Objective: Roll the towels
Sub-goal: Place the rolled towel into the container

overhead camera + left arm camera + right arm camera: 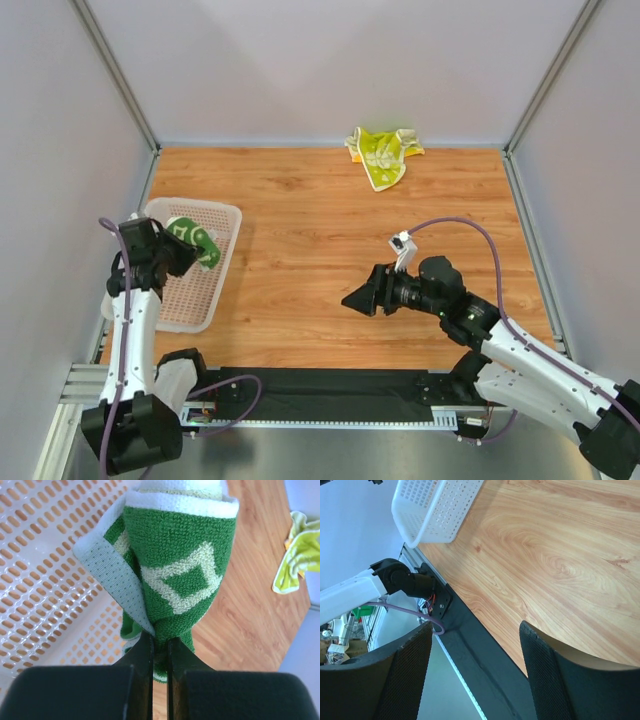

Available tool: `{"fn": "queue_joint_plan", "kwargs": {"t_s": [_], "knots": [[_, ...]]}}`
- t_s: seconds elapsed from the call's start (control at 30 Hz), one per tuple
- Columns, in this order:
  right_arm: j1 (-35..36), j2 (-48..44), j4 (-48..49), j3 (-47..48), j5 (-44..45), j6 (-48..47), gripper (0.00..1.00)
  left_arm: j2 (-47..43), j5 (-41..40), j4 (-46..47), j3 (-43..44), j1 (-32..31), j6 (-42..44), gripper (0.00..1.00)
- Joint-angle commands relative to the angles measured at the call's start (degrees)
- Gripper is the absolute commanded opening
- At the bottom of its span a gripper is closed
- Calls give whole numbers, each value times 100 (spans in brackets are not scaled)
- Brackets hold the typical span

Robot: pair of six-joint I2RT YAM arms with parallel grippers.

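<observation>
A rolled dark green towel (198, 243) with pale diamond patterns is held over the white perforated basket (222, 215) at the left. My left gripper (182, 252) is shut on one end of the roll (180, 565), its fingers (142, 655) pinching the cloth. A crumpled lime-yellow towel (381, 152) lies at the far edge of the wooden table; it also shows in the left wrist view (295, 555). My right gripper (360, 297) is open and empty above the middle of the table, pointing left.
The basket (437, 510) stands at the table's left side. A black strip (330, 390) runs along the near edge between the arm bases. Grey walls enclose the table on three sides.
</observation>
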Motion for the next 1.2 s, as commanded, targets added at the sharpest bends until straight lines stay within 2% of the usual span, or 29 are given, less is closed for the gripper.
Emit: {"fn": "queue_joint_plan", "kwargs": {"t_s": [0.0, 0.17, 0.37, 0.6, 0.9, 1.17], "knots": [[9, -68, -279, 263, -35, -128, 71, 149, -224, 599, -183, 103, -525, 0], [18, -164, -482, 245, 26, -207, 71, 289, -673, 1285, -535, 173, -878, 0], [18, -77, -578, 288, -18, -365, 71, 868, -708, 1540, -518, 234, -931, 0], [18, 3, -930, 465, 52, -550, 70, 1089, -980, 1865, -694, 270, -1125, 0], [18, -374, -1123, 263, 184, -366, 70, 1985, -770, 2559, -597, 279, -1308, 0], [18, -516, -1545, 368, 377, -453, 70, 2934, -190, 4246, -887, 279, -1906, 0]]}}
